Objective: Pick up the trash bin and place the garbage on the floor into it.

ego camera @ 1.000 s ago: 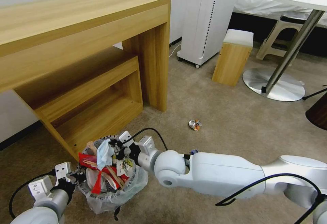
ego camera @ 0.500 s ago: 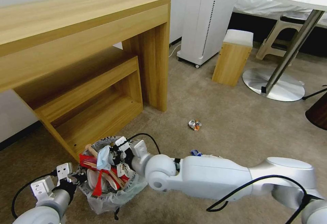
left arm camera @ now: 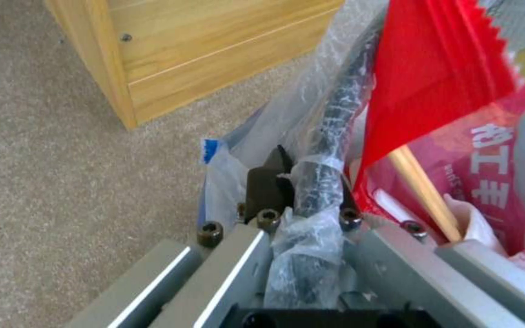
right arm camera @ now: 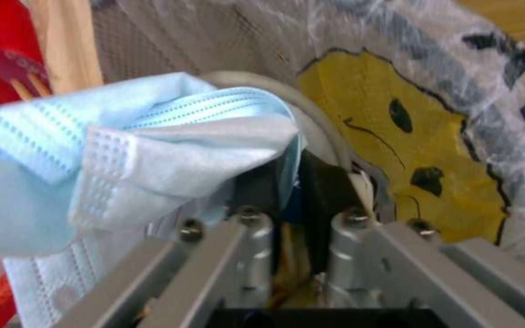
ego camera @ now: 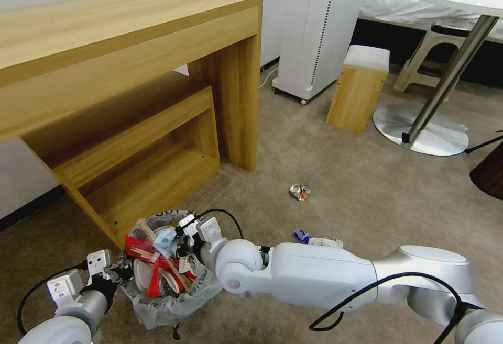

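My left gripper (left arm camera: 302,182) was clamped on the rim of the trash bin (ego camera: 165,294), which stood on the carpet (ego camera: 340,176) beside the wooden desk (ego camera: 131,71). My right gripper (right arm camera: 290,182) was inside the bin (over the red wrapper (left arm camera: 439,77)), pinching 1 blue face mask (right arm camera: 123,150). A crushed can (ego camera: 299,191) lay well apart.

Crinkly clear plastic bin liner (ego camera: 173,302), matt carpet (ego camera: 335,176), wood-grain desk (ego camera: 131,35)

carpet (ego camera: 340,176) open right | wooden desk (ego camera: 157,98) blocks left, behind bin (ego camera: 173,291)
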### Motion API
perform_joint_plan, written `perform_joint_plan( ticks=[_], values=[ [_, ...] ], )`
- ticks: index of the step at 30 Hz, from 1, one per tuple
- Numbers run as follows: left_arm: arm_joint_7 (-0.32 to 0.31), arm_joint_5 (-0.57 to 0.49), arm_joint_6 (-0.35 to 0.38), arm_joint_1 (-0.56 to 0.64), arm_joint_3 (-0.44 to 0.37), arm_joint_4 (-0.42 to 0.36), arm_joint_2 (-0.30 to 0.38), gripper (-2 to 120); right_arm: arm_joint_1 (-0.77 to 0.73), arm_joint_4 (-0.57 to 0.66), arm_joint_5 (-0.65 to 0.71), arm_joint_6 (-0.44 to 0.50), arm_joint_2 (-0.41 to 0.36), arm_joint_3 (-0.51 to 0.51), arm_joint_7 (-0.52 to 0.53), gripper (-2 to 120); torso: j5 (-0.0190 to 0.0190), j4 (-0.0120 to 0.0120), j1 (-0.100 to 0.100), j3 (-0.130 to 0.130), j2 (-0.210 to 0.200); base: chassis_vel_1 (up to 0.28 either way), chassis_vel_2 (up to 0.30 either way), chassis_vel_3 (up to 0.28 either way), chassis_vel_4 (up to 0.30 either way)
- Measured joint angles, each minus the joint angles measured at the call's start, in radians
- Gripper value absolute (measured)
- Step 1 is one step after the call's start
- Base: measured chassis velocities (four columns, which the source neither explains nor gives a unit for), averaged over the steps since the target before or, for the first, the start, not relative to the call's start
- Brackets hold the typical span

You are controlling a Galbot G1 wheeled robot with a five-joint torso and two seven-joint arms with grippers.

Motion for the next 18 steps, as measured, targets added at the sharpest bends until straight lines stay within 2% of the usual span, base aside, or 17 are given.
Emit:
perform_joint_plan(
  ticks=[5, 7, 9, 10, 16, 18],
  values=[
    [0.0, 0.0, -0.001, 0.01, -0.005, 0.0, 0.002, 1, 0.003, 0.025, 0.003, -0.002, -0.005, 0.002, 0.006, 33, 0.0, 0.0001, 0.0, 0.0, 0.0, 0.0, 0.0, 0.0, 0.0],
    [0.0, 0.0, -0.001, 0.012, -0.005, -0.001, 0.002, 1, 0.004, 0.032, 0.007, -0.006, -0.006, 0.003, 0.013, 37, 0.0, 0.0001, 0.0, 0.0, 0.0, 0.0, 0.0, 0.0, 0.0],
    [0.0, 0.001, -0.003, 0.014, -0.005, -0.002, 0.001, 1, 0.004, 0.051, 0.013, -0.01, -0.009, 0.007, 0.023, 48, 0.0, 0.0001, 0.0, 0.0, 0.0, 0.0, 0.0, 0.0, 0.0],
    [0.0, 0.001, -0.003, 0.014, -0.005, -0.002, 0.001, 1, 0.004, 0.051, 0.013, -0.01, -0.009, 0.007, 0.023, 48, 0.0, 0.0001, 0.0, 0.0, 0.0, 0.0, 0.0, 0.0, 0.0],
    [-0.001, 0.003, -0.003, 0.012, -0.004, 0.0, 0.002, 1, -0.004, 0.098, 0.02, -0.016, -0.048, 0.017, 0.027, 73, 0.0, 0.0, 0.0, 0.0, 0.0, 0.0, 0.0, 0.0, 0.0],
    [-0.001, 0.003, -0.003, 0.012, -0.005, 0.001, 0.003, 1, -0.005, 0.104, 0.02, -0.017, -0.055, 0.019, 0.029, 77, 0.0, 0.0, 0.0, 0.0, 0.0, 0.0, 0.0, 0.0, 0.0]
  ],
)
